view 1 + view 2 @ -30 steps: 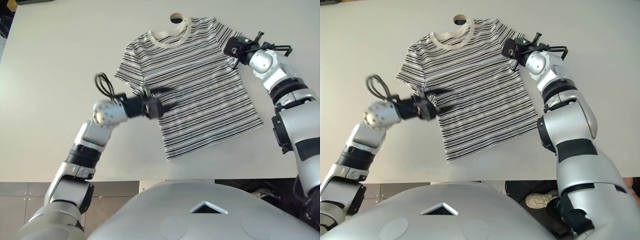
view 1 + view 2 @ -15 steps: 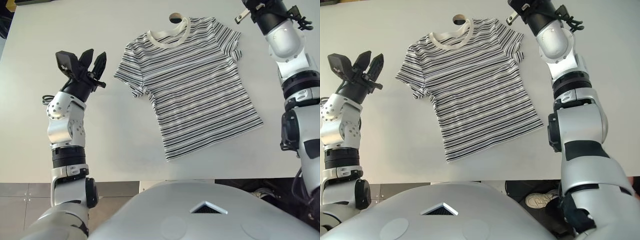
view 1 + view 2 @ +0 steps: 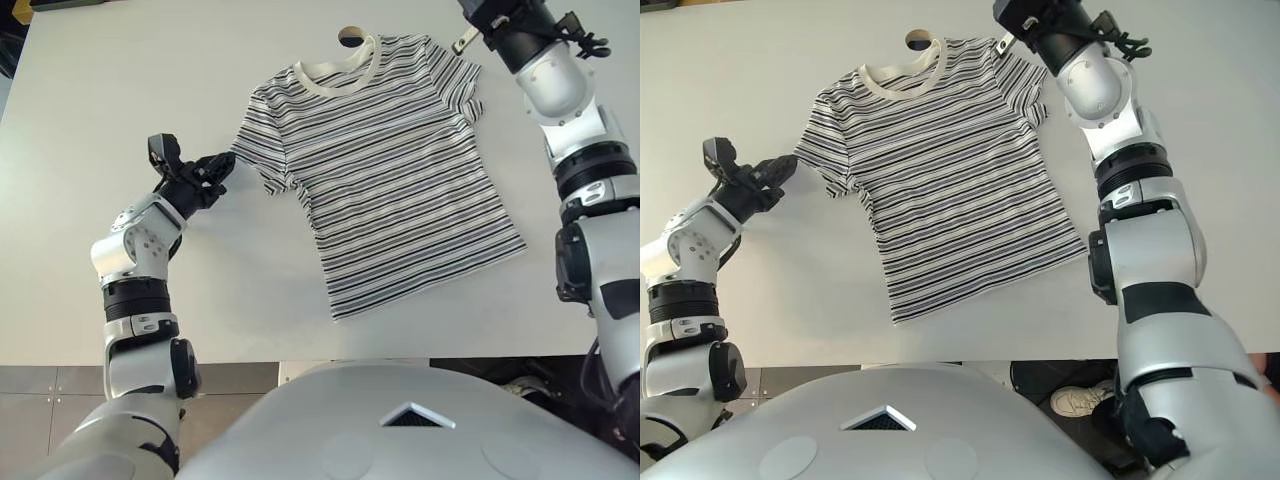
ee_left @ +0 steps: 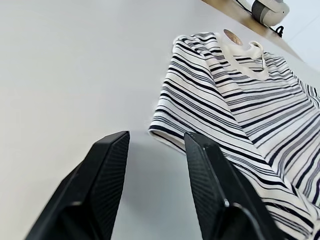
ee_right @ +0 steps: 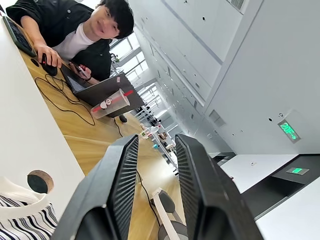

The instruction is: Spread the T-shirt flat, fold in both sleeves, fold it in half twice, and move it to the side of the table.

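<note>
At the left, the left end effector (image 3: 205, 170) is seen low over the white tabletop (image 3: 110, 70), its two fingers parted with nothing between them, just beside the left sleeve of the striped T-shirt (image 3: 390, 170). The T-shirt is laid flat in the middle of the tabletop, collar toward the far edge and hem toward the near edge, with both sleeves spread out unfolded. At the far right, the right end effector (image 5: 156, 137) is held raised near the right sleeve, fingers somewhat apart and gripping nothing.
</note>
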`<action>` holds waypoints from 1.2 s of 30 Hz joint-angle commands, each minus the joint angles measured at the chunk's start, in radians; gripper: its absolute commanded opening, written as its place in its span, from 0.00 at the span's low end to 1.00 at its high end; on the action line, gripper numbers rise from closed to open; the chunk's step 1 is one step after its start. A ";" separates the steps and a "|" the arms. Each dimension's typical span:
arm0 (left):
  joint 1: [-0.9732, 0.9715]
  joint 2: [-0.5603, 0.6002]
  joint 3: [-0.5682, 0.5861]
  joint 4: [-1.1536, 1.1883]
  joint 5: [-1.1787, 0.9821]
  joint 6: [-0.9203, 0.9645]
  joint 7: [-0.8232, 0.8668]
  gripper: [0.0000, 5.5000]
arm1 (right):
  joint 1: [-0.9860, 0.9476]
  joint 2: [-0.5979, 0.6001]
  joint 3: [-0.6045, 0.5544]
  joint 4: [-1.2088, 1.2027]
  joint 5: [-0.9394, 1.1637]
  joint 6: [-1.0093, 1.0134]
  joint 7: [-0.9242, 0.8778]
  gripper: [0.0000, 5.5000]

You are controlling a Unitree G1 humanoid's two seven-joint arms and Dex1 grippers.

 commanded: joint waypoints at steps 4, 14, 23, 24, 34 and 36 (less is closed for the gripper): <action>-0.048 -0.027 -0.054 0.103 0.053 0.053 -0.018 0.37 | 0.012 0.016 0.013 -0.001 -0.014 0.016 -0.003 0.25; -0.088 -0.038 -0.045 0.180 0.056 0.030 -0.067 0.13 | 0.013 0.025 0.019 0.005 -0.020 0.026 -0.001 0.25; -0.047 -0.047 -0.001 -0.001 -0.005 0.086 -0.074 0.02 | 0.011 0.034 0.025 0.005 -0.029 0.028 -0.001 0.25; -0.040 -0.047 0.001 -0.028 -0.009 0.097 -0.071 0.02 | 0.011 0.035 0.026 0.005 -0.029 0.028 -0.001 0.25; -0.015 -0.066 0.028 -0.266 -0.079 0.210 -0.025 0.02 | 0.012 0.042 0.029 0.001 -0.031 0.028 -0.002 0.25; -0.020 -0.077 0.026 -0.282 -0.087 0.221 -0.017 0.02 | 0.013 0.042 0.030 0.000 -0.032 0.028 -0.002 0.25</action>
